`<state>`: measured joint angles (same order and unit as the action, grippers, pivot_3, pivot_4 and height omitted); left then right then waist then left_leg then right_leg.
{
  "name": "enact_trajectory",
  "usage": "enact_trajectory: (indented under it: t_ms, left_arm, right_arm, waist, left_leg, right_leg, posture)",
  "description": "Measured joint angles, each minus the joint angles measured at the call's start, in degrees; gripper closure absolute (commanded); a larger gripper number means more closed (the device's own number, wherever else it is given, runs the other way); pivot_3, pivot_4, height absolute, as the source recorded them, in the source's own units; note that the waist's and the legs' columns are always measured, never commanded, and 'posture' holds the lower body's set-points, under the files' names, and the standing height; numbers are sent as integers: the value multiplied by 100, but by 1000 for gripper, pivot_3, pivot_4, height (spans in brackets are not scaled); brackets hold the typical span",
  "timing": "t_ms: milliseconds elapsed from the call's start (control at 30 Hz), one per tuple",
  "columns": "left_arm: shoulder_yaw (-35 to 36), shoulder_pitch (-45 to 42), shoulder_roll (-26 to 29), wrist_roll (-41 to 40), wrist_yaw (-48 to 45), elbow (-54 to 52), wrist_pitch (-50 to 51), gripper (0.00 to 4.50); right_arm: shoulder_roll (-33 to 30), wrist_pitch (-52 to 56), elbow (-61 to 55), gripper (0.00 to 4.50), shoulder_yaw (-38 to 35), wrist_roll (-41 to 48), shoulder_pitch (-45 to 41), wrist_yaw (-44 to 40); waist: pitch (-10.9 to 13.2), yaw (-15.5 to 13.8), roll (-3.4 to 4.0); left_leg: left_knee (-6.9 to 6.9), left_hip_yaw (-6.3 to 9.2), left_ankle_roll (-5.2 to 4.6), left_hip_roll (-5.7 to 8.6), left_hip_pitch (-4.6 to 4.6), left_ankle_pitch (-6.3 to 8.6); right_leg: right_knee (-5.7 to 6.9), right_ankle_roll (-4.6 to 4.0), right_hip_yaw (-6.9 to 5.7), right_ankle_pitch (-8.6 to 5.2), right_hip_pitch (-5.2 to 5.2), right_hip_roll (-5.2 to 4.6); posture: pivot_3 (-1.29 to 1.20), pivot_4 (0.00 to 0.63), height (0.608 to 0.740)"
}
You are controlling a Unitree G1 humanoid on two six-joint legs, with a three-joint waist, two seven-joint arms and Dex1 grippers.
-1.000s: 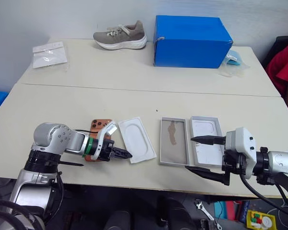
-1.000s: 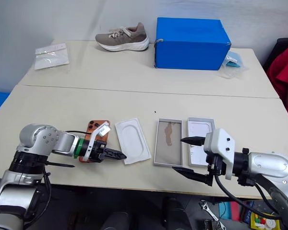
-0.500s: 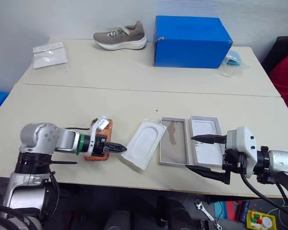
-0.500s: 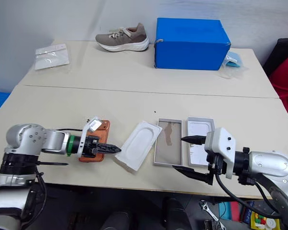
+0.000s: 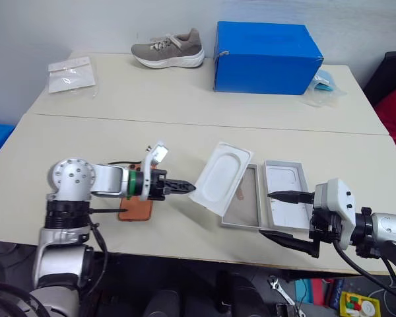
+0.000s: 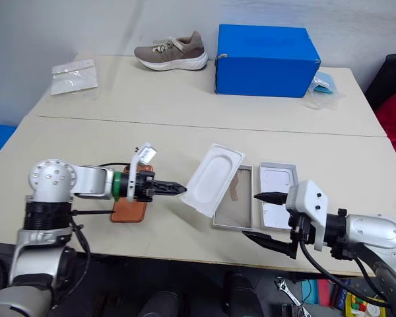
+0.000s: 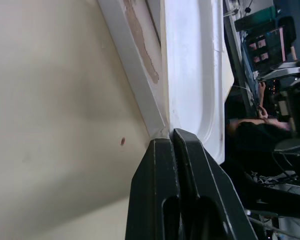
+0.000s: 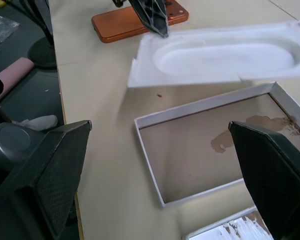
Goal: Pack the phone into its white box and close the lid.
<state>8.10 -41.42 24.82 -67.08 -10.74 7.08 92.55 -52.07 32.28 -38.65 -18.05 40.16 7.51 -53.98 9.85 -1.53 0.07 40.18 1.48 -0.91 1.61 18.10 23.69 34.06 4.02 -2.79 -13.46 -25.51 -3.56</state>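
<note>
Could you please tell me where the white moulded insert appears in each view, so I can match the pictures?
Left eye: insert centre, lifted by the left claw.
Right eye: insert centre.
Left wrist: insert upper middle.
Right wrist: insert upper half.
Shared landmark: the white box with its brown smudge, below the insert.

White box (image 5: 241,208) taken as landmark, lying on the near table (image 5: 86,142). Lid (image 5: 285,196) lies just right of it, side by side. Moulded insert (image 5: 222,177) is tilted over the box's left edge. Phone (image 5: 136,206) lies well left of the box. Large box (image 5: 265,47) and shoe (image 5: 169,48) sit far behind it.
</note>
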Motion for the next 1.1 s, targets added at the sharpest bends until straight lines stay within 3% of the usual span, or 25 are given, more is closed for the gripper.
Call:
enact_trajectory:
  t_ms: [167, 433, 533, 700, 900, 1100]
  left_arm:
    - [298, -63, -231, -402, 632, 46, -1, 4445]
    - [635, -134, -216, -560, 1053, 239, 0, 4445]
    - [722, -183, -131, -560, 1115, 282, -1, 4500]
    - [774, -219, -99, -608, 1191, 280, -3, 4500]
    - [775, -69, -106, -849, 1350, 164, -4, 4500]
    - [770, 43, -122, -1108, 1529, 15, -2, 4500]
  right_arm:
    - [-20, -259, -5, 0, 256, -550, 80, -1]
    - [206, -235, 450, 0, 2010, -1546, -994, 301]
    - [367, -270, 760, 503, 2527, -1876, -1265, 307]
    - [585, -593, 1281, 2224, 3152, -2497, -1542, 324]
    - [695, -842, 1379, 4472, 3277, -2701, -1542, 206]
    - [1040, -694, 1134, 4491, 3613, -2735, -1690, 197]
  waist:
    - [0, 24, -1]
    - [0, 21, -2]
    - [0, 17, -2]
    - [0, 15, -3]
    - [0, 22, -3]
    - [0, 36, -3]
  left_leg:
    - [0, -2, 16, 0, -6, -9]
    - [-2, -2, 36, 1, -17, -20]
    - [-2, 0, 37, 3, -15, -20]
    - [-3, 2, 38, 10, -14, -22]
    - [-3, 3, 42, 10, -16, -24]
    - [-2, 3, 47, 10, -19, -27]
  right_leg:
    - [0, 0, 2, 0, 0, 2]
    - [2, -5, 0, -2, 0, 2]
    - [2, -5, -2, -2, -1, 1]
    - [1, -4, -4, -2, -1, -4]
    - [1, -4, -4, -2, -1, -3]
    - [5, -5, -3, -2, -1, -4]
  posture:
    - [0, 150, 740]
    - [0, 150, 740]
    - [0, 150, 740]
    - [0, 150, 740]
    - [0, 150, 740]
    - [0, 150, 740]
